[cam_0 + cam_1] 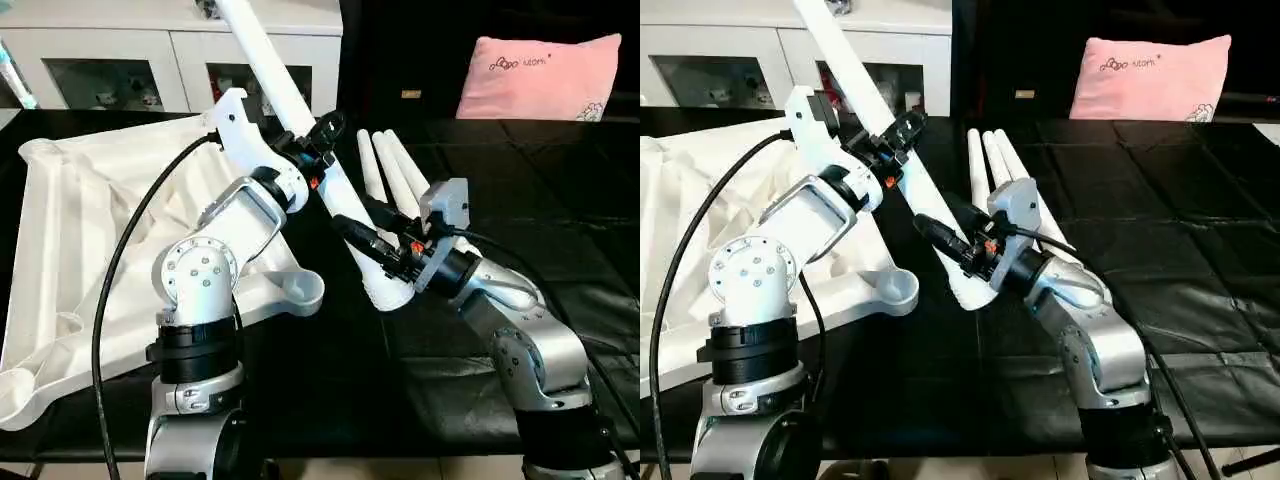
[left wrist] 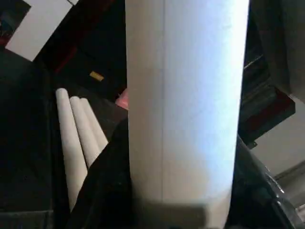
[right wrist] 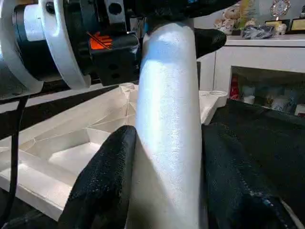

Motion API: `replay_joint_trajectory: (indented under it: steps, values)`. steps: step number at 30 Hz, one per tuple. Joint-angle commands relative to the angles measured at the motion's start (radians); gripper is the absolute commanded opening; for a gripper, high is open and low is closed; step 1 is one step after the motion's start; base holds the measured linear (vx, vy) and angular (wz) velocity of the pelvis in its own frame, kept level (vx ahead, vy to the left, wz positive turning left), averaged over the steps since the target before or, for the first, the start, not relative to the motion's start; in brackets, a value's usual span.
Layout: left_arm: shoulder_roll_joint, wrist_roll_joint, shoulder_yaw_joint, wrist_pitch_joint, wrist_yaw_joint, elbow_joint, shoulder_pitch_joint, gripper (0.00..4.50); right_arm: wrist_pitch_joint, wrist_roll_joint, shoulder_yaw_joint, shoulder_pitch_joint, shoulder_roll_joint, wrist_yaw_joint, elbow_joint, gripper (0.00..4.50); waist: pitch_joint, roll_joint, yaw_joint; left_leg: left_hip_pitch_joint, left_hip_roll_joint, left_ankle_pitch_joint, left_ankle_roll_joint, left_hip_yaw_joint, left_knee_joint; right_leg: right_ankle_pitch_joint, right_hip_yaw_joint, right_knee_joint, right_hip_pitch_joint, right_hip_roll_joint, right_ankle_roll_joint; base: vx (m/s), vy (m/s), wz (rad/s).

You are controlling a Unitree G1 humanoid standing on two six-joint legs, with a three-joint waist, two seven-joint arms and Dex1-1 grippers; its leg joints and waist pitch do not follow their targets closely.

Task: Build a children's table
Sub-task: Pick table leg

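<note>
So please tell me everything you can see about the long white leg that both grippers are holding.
The long white tapered plastic tube leg is smooth and hollow-looking, slanting from upper left down to its wider end near the black mat. The left gripper clasps its middle; the right gripper grips near the lower end. Three more white legs lie behind it, and the white ribbed tabletop lies beside it.

Tabletop (image 1: 70,230) left of spare legs (image 1: 392,170)

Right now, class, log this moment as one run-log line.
task: build table | left hand: closed around leg | right hand: grips same leg lower down | tabletop: upside down | three legs: lying loose
</note>
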Motion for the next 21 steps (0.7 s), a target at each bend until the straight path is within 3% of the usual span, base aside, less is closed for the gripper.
replay_joint_trajectory:
  steps: [1,7,9,10,11,12,14,15,17,18,21]
  values:
    - [-0.059,-0.018,-0.015,0.010,0.026,-0.008,-0.040,1.76,-0.031,-0.027,0.028,-0.028,-0.003,0.004,-0.005,1.80,-0.072,0.003,-0.001,0.026,0.046,-0.152,-0.016,-0.026,-0.062,0.013,0.035,-0.084,0.040,-0.070,-0.177,0.000,0.000,0.00]
    - [-0.036,0.013,-0.018,-0.017,0.024,0.010,-0.051,1.75,-0.052,-0.042,0.041,-0.040,-0.001,-0.005,0.019,1.80,-0.072,0.003,-0.003,0.028,0.047,-0.158,-0.015,-0.026,-0.063,-0.003,0.035,-0.085,0.039,-0.069,-0.175,0.000,0.000,0.00]
    - [0.032,0.078,-0.053,-0.045,-0.020,0.035,-0.065,1.75,-0.038,-0.022,0.033,-0.043,0.005,0.000,0.030,1.80,-0.071,0.001,-0.003,0.029,0.045,-0.161,-0.009,-0.025,-0.064,-0.020,0.036,-0.087,0.036,-0.068,-0.165,0.000,0.000,0.00]
    - [0.050,0.094,-0.060,-0.054,-0.032,0.044,-0.071,1.75,-0.033,-0.017,0.029,-0.044,0.005,0.002,0.032,2.36,-0.071,0.001,-0.002,0.030,0.047,-0.161,-0.010,-0.025,-0.064,-0.029,0.037,-0.087,0.035,-0.070,-0.161,0.000,0.000,0.00]
    - [0.050,0.094,-0.060,-0.054,-0.032,0.044,-0.071,1.75,-0.033,-0.017,0.029,-0.044,0.005,0.002,0.032,2.50,-0.071,0.002,-0.001,0.029,0.048,-0.158,-0.012,-0.026,-0.064,-0.028,0.037,-0.086,0.036,-0.071,-0.160,0.000,0.000,0.00]
    - [0.119,0.120,-0.069,-0.080,-0.088,0.072,-0.099,1.75,-0.015,0.019,0.010,-0.044,0.004,0.019,0.030,2.50,-0.073,0.004,0.000,0.028,0.047,-0.147,-0.015,-0.027,-0.064,-0.007,0.036,-0.084,0.037,-0.070,-0.160,0.000,0.000,0.00]
    - [0.148,0.131,-0.081,-0.084,-0.119,0.079,-0.106,1.75,-0.007,0.033,0.004,-0.042,-0.001,0.029,0.024,2.56,-0.075,0.006,-0.001,0.027,0.044,-0.139,-0.012,-0.028,-0.063,0.015,0.035,-0.081,0.039,-0.067,-0.152,0.000,0.000,0.00]
    - [0.185,0.144,-0.098,-0.086,-0.164,0.087,-0.112,1.75,0.011,0.056,-0.002,-0.039,-0.014,0.048,0.007,2.85,-0.076,0.005,-0.004,0.026,0.044,-0.134,-0.012,-0.029,-0.064,0.033,0.035,-0.079,0.042,-0.069,-0.152,0.000,0.000,0.00]
    - [0.185,0.144,-0.098,-0.086,-0.164,0.087,-0.112,1.75,0.011,0.056,-0.002,-0.039,-0.014,0.048,0.007,2.94,-0.077,0.007,-0.007,0.027,0.044,-0.122,-0.011,-0.028,-0.062,0.056,0.034,-0.075,0.042,-0.069,-0.160,0.000,0.000,0.00]
    - [0.225,0.149,-0.113,-0.087,-0.230,0.100,-0.122,1.75,0.054,0.102,-0.008,-0.035,-0.047,0.092,-0.028,2.98,-0.076,0.004,-0.007,0.027,0.042,-0.110,-0.005,-0.026,-0.061,0.078,0.033,-0.075,0.044,-0.067,-0.177,0.000,0.000,0.00]
    - [0.264,0.152,-0.133,-0.087,-0.306,0.112,-0.132,1.75,0.104,0.142,-0.015,-0.040,-0.084,0.131,-0.051,3.33,-0.077,0.006,-0.002,0.028,0.046,-0.099,0.005,-0.025,-0.059,0.098,0.034,-0.070,0.041,-0.068,-0.191,0.000,0.000,0.00]
